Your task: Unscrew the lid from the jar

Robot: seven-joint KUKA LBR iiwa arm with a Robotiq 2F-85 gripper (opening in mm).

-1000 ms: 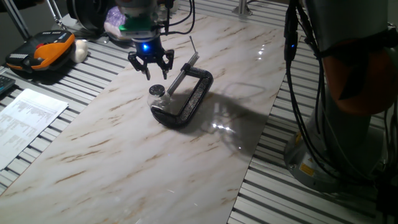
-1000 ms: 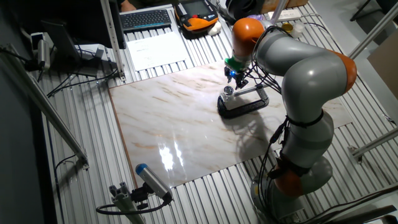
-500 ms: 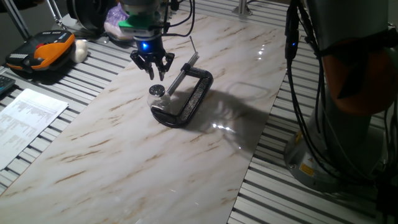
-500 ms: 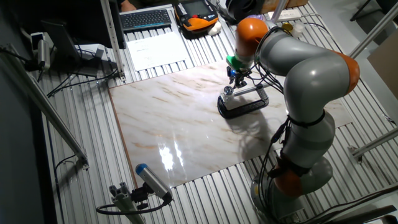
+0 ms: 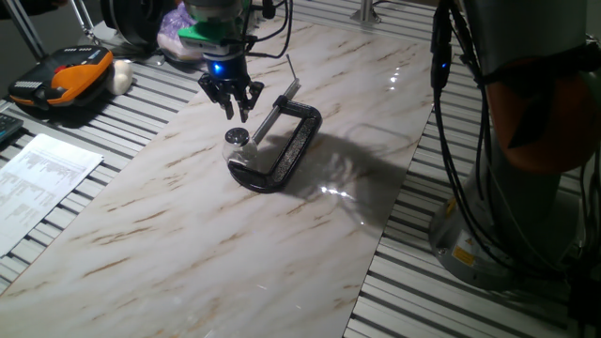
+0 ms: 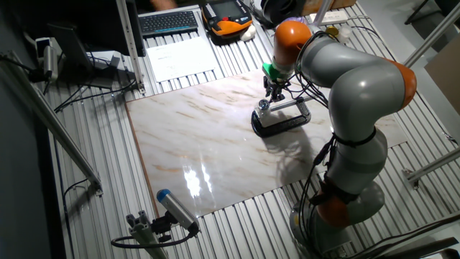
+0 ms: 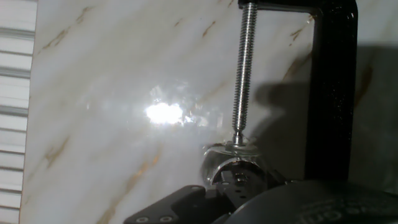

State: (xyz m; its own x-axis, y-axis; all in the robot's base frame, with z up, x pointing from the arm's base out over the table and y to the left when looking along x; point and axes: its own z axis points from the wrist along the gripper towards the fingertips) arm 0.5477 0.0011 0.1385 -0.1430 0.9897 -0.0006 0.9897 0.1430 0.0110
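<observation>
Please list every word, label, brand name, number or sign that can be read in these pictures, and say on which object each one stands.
No text can be read in any view.
Printed sheet: it carries lines of print, too small and blurred to read.
Keyboard: key legends too small to read.
Black and orange device: no legible marking.
C-clamp, lid, jar and gripper: no visible lettering.

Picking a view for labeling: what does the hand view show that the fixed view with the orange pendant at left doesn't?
Hand view only: the clamp screw threads in close-up, its pad pressing the jar.

Fixed view only: the gripper above the lid, the orange pendant, the paper sheet.

Both: the black C-clamp on the marble slab.
</observation>
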